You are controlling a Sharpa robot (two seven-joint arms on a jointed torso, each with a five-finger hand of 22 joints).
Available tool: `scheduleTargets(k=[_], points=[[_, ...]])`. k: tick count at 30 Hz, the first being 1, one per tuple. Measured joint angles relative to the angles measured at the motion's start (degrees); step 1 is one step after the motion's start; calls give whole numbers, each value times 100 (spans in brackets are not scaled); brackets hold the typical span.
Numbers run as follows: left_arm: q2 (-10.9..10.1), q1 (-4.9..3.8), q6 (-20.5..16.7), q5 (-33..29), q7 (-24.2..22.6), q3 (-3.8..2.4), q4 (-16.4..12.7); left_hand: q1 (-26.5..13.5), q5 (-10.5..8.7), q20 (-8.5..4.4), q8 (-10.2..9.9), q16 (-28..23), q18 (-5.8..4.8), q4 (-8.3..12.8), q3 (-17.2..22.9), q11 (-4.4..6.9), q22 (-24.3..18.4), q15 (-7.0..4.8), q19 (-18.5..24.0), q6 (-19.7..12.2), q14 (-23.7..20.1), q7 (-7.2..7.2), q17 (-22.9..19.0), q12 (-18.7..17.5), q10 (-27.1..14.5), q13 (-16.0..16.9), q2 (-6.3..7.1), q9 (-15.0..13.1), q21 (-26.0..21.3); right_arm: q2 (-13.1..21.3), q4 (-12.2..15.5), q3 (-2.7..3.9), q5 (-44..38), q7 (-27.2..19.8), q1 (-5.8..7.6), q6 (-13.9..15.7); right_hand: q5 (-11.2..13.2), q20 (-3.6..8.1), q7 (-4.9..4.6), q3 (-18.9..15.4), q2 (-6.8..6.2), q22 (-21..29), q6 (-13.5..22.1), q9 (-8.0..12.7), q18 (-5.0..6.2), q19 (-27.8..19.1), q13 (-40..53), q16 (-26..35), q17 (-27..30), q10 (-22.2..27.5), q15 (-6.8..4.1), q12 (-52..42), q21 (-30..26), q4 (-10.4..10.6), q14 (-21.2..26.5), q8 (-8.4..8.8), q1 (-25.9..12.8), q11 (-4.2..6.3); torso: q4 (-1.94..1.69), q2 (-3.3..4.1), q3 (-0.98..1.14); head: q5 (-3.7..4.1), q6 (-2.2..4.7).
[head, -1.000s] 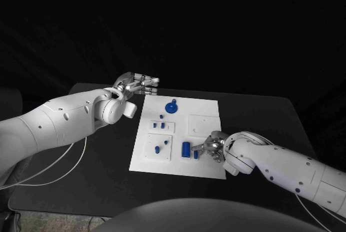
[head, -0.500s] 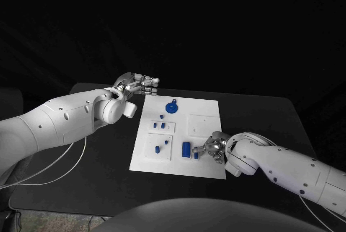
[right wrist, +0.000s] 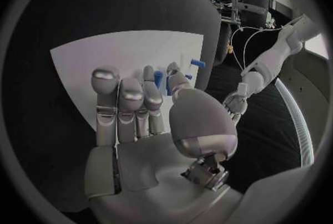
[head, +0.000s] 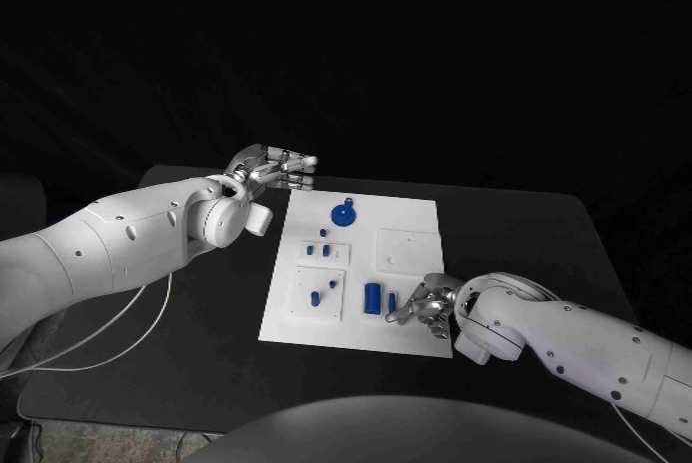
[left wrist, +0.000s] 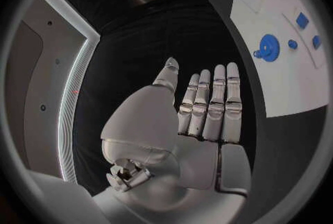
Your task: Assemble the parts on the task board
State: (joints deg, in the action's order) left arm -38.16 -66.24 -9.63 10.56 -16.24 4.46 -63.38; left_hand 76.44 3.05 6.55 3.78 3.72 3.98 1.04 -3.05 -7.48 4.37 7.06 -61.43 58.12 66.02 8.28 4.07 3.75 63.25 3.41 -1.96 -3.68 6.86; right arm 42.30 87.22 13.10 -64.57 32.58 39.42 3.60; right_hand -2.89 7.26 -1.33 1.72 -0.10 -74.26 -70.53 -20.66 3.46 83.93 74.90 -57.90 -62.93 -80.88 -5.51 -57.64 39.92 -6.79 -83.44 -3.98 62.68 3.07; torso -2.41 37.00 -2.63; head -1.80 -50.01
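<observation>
On the black table [head: 202, 353], the right hand [head: 423, 304] has slid toward the task board's [head: 411, 248] near edge, fingers closed beside a small blue part [head: 391, 304], not holding it, while the left hand [head: 274, 168] stays open, empty, beyond the far-left corner.

White task board [head: 407, 245] lies flat mid-table, small blue parts [head: 372, 299] scattered on it.

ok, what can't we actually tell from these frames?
- Head view: whether the right hand will grip the slim blue part next; the fingers are only beside it.
- Right wrist view: a blue part sits half hidden behind the fingers; its full shape unclear.
- Head view: small blue parts on the task board are too small to identify.
</observation>
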Motion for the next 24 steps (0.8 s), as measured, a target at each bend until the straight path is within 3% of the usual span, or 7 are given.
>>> scheduleTargets(k=[5,11,18,24], points=[[2,0,1,3,1,0,2,0,0,0,0,0,0,0,0,0,0,0,0,0,0,0,0,0,0,0,0,0,0,6,-6,0,-3,-12,-13,-18,0,0,18,18,4,0,-18,-9,0,0,0,0,0,0,-1,0,0,11,-1,0,2,0,-4,-1,-1,5,0],[13,0,3,8,2,10,14,0,0,0,0,0,0,0,0,0,1,0,0,0,0,0,0,0,0,0,0,0,-24,0,-59,0,-29,-2,-17,-6,0,0,37,118,306,0,-37,-14,0,0,0,0,0,0,-21,0,0,-25,-21,0,97,0,-4,-1,-3,13,0],[15,2,5,12,2,23,17,0,0,0,0,0,0,0,0,0,1,0,0,0,0,0,0,0,0,0,0,0,-24,-67,-146,1,-76,22,-19,30,0,0,37,303,526,0,-37,-14,0,0,0,0,-5,-22,-21,0,0,-144,-21,0,79,22,-6,-1,-3,9,0],[14,2,6,14,3,33,18,0,0,0,0,0,0,0,0,0,1,21,0,-17,-21,17,0,0,0,0,0,0,-24,-137,-241,5,-109,41,-21,70,0,0,54,588,546,0,-54,-43,1,0,0,19,-5,-22,-21,0,0,-273,-21,0,-113,22,-5,-1,0,8,0]])
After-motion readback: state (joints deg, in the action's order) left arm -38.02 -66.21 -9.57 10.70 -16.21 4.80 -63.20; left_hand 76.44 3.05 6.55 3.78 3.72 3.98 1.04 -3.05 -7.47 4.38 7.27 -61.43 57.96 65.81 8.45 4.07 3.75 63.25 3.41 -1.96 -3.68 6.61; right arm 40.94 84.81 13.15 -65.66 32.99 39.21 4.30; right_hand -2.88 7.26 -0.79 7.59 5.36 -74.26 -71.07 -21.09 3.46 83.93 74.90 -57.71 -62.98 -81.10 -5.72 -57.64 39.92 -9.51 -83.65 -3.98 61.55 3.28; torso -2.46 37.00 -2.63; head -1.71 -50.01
